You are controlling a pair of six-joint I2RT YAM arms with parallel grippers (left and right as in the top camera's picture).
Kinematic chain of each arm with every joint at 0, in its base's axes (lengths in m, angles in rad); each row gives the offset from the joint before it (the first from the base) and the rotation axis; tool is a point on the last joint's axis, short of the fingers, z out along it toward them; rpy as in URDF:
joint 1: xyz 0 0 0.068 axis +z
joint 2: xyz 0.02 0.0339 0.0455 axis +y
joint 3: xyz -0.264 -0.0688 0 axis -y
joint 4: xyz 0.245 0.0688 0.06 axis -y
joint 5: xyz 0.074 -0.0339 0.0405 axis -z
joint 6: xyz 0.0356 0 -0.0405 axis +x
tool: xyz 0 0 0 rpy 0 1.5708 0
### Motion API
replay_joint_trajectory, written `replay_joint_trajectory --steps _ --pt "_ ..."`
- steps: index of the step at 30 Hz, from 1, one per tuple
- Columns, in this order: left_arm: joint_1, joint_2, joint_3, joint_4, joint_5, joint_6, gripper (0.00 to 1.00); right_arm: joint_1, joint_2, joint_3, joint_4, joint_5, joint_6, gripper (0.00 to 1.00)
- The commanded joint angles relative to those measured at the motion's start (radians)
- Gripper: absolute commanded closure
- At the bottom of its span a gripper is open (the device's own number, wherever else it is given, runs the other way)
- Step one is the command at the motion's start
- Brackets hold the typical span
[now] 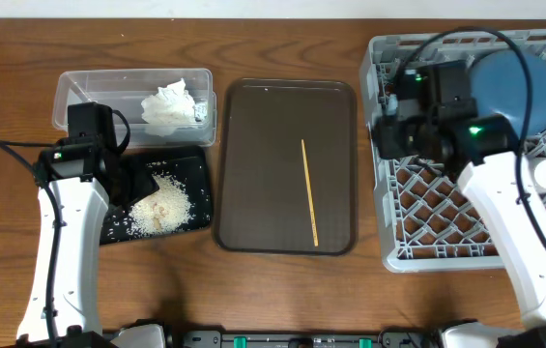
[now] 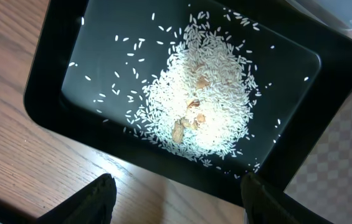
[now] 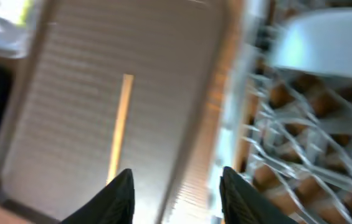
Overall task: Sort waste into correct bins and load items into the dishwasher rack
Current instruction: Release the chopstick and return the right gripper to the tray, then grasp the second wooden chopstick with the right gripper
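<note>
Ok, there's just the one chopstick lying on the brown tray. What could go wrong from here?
1. The chopstick is thin and lies flat on the brown tray. The open right pincer may slip off it or only push it along.
2. The left pincer hangs open close to the black tray. A nudge there could spill the rice over its edge.

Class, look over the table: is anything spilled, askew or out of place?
One wooden chopstick lies alone on the brown tray, outside the rack. The black tray of rice sits at a slant.
</note>
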Motion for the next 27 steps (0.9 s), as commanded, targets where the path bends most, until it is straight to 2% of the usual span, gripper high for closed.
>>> replay_joint_trajectory --steps 1,5,15,24,27 --pt "0.003 -0.004 0.006 -0.003 -0.015 -0.006 0.32 0.07 0.04 0.008 0.012 -0.066 -0.003 0.52" --pt "0.003 -0.004 0.006 -0.003 -0.015 -0.006 0.32 0.158 0.118 0.008 0.025 -0.065 0.003 0.47" --pt "0.003 -0.004 0.006 -0.003 -0.015 -0.006 0.32 0.287 0.361 0.008 0.02 -0.058 0.156 0.46" --pt "0.003 -0.004 0.006 -0.003 -0.015 -0.006 0.32 0.349 0.513 0.008 0.005 0.064 0.253 0.5" --pt "0.003 -0.004 0.006 -0.003 -0.015 -0.006 0.32 0.363 0.529 0.008 -0.014 0.123 0.287 0.56"
